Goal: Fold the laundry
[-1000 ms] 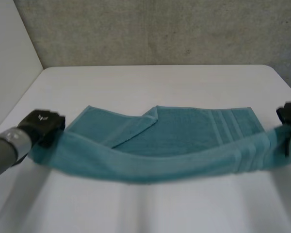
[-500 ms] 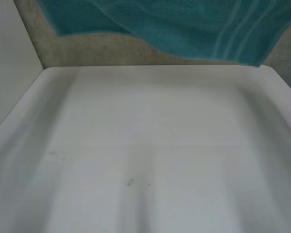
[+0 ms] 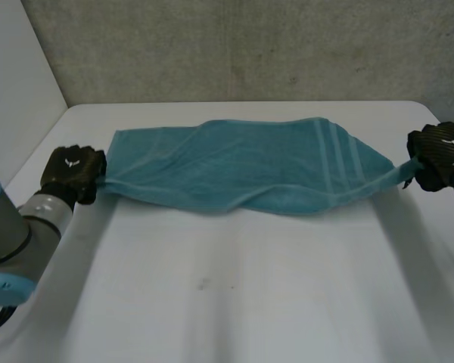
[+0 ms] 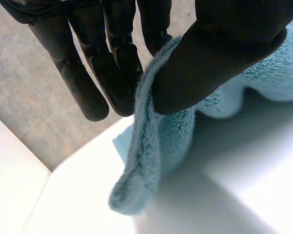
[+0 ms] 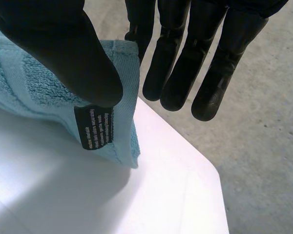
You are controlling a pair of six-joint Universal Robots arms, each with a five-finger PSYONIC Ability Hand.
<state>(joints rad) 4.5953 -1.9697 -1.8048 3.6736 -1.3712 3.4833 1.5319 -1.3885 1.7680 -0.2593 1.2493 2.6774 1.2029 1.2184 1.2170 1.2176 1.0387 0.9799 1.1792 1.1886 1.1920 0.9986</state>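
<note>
Where the head view looks down, a white table (image 3: 234, 302) fills the foreground, bare in its near half and showing a few faint dark specks. A rough grey wall (image 3: 250, 45) runs behind it, and a plain white panel (image 3: 15, 91) stands along the robot's left side. In the right wrist view a grey concrete floor (image 5: 263, 146) shows past the table's rounded corner.

A teal towel (image 3: 242, 162) is stretched across the far half of the table between the two hands, bunched in long folds, with pale stripes (image 3: 337, 162) near its right end. Whether its sagging middle touches the table cannot be told.

The left hand (image 3: 72, 172) is at the towel's left end. In the left wrist view its thumb (image 4: 224, 53) presses the cloth's edge against the nearest finger, while the other fingers (image 4: 88, 83) extend straight and free; a short tip of towel hangs below the pinch.

The right hand (image 3: 439, 155) is at the towel's right end, near the table edge. In the right wrist view its thumb (image 5: 58, 53) clamps a hemmed corner against one finger, the remaining fingers (image 5: 180, 63) straight and clear of the cloth. A black label (image 5: 95, 126) hangs from the corner just under the thumb.
</note>
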